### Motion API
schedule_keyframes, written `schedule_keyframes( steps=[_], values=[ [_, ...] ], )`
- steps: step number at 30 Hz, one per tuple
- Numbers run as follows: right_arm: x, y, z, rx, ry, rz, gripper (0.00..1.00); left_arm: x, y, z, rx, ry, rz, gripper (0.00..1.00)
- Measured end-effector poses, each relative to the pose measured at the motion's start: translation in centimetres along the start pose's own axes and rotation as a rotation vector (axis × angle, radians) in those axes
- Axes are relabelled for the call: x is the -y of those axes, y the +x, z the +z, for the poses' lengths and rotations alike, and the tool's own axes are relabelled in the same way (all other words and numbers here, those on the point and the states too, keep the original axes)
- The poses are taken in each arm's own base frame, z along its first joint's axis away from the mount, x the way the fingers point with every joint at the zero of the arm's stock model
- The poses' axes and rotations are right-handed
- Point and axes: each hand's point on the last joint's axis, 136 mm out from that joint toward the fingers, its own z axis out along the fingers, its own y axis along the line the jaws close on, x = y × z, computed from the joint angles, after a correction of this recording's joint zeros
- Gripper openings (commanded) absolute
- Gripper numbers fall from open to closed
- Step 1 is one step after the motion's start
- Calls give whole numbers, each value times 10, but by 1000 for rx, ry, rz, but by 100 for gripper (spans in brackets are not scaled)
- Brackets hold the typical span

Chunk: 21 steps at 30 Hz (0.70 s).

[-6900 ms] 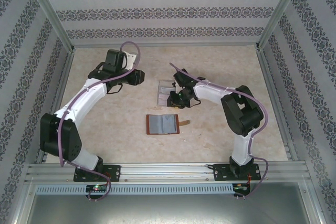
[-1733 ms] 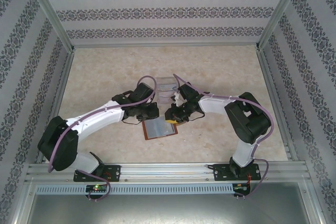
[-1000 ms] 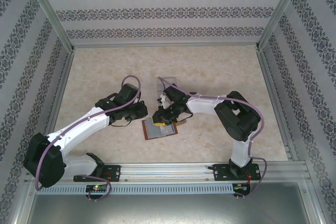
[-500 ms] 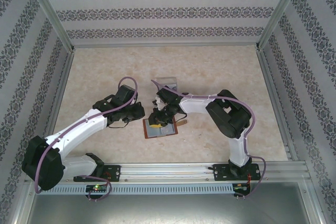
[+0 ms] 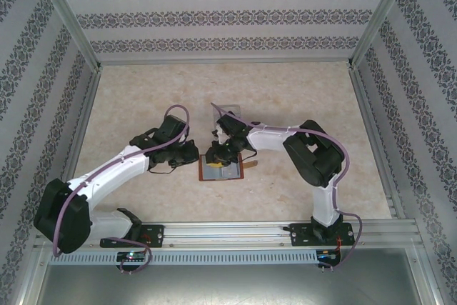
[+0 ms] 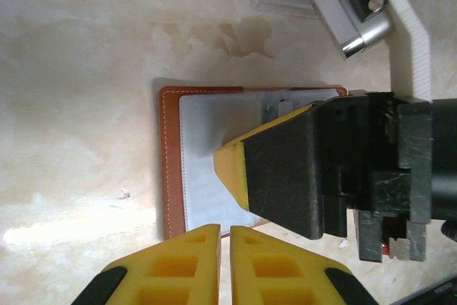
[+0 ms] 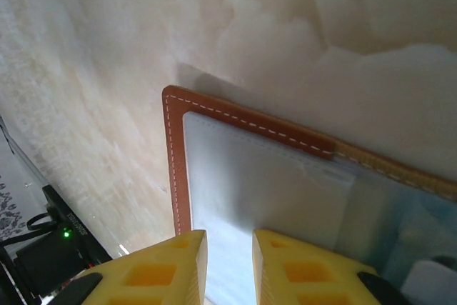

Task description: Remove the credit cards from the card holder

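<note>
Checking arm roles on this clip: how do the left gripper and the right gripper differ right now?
The left gripper has its jaws practically shut; the right gripper has them slightly apart. The left gripper sits at the leather edge of the card holder; the right gripper's tip is over its grey pocket. Both are yellow-tipped.

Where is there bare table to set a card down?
Free: the strip between the clear box and the back wall, and the patch right of the right arm. Crowded: the centre, where left gripper and right gripper sit at the card holder.
</note>
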Motion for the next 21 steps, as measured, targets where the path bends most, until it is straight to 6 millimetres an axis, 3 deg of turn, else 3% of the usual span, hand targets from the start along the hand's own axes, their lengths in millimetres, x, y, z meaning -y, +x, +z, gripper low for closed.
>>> schedule_keyframes(
  steps=[5, 9, 17, 21],
  values=[
    [-13, -7, -27, 56, -36, -17, 26, 7, 1, 13, -37, 37, -2, 12],
    [-10, -10, -47, 95, -47, -4, 26, 15, 3, 24, -73, 82, -5, 13],
    [47, 4, -62, 103, 45, 98, 26, 24, 10, 61, -181, 135, -31, 12],
    [66, 9, -63, 101, 91, 127, 26, 29, 11, 74, -215, 161, -37, 13]
  ],
)
